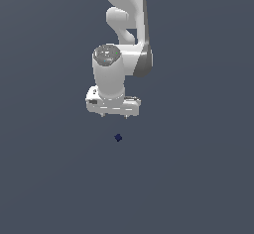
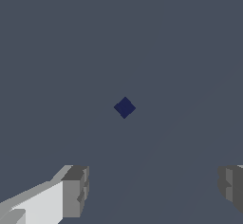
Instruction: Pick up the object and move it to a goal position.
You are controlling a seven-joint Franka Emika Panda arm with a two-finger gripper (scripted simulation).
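Gripper (image 1: 113, 115) fingers (image 2: 76, 192) wide apart, holding nothing — cube (image 2: 125, 107) apart.

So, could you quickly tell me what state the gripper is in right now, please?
Gripper: open and empty, fingers spread wide apart; the small dark blue block lies apart from it, not held.

The white arm (image 1: 121, 54) hangs over the grey surface (image 1: 49, 178), its end effector (image 1: 113, 116) apart from the tiny navy block (image 1: 118, 138) at its six o'clock.
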